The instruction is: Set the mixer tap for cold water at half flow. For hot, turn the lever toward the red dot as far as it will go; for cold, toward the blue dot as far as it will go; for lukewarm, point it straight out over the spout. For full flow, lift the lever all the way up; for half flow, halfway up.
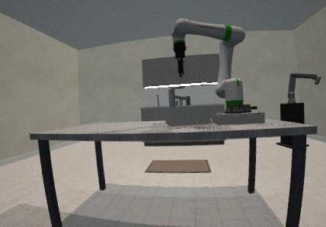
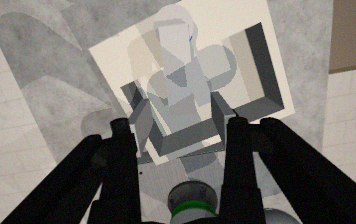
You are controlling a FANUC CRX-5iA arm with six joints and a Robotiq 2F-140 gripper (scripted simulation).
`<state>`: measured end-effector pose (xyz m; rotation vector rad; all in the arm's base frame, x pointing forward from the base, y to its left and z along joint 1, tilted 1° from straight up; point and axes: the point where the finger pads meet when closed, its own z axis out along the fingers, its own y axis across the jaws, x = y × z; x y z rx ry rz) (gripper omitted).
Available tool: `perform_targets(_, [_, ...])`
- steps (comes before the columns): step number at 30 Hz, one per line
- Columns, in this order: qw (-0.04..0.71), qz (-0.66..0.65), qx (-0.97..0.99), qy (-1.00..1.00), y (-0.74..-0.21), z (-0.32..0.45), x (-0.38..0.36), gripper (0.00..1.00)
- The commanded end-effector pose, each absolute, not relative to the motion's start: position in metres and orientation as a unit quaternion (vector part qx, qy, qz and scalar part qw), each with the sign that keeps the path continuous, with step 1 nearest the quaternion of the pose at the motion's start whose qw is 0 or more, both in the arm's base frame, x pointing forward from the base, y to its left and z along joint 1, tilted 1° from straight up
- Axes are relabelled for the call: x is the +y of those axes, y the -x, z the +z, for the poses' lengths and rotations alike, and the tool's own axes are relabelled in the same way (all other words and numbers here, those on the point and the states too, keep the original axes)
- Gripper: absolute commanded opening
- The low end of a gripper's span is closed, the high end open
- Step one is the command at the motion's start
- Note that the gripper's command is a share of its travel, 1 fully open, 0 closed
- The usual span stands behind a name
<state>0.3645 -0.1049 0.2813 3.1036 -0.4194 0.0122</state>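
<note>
Air lies on every side of the gripper point(image 1: 180, 73), which hangs from the bent arm point(image 1: 210, 30) high over the bench point(image 1: 96, 133), fingers pointing down and well apart from anything below. Its jaws stand partly open, at a middling width, with nothing between them.

Straight beneath, in the wrist view, the two black fingers frame the mixer tap point(image 2: 175, 90), and its pale lever point(image 2: 172, 37) reaches away from the gripper, past the far ends of the fingers. A small blue dot point(image 2: 190, 38) sits at the lever's right edge. The tap stands on a cream sink unit point(image 2: 107, 55), whose square outline lies turned at an angle to the fingers; the open basin point(image 2: 250, 65) lies to the right of the tap.

From the exterior view the tap's upright body point(image 1: 171, 97) rises below the gripper, with a wide gap of open space between them. The arm's base point(image 1: 256, 119) sits just beside the sink on the bench, to the right.
</note>
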Motion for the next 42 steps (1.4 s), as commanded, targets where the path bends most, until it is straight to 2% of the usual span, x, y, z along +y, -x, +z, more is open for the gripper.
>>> perform_targets(1, [0.005, 0.004, -0.134, -0.991, -0.365, 0.277, -0.105, 0.42])
perform_targets(42, [0.005, 0.004, -0.134, -0.991, -0.365, 0.261, -0.105, 0.42])
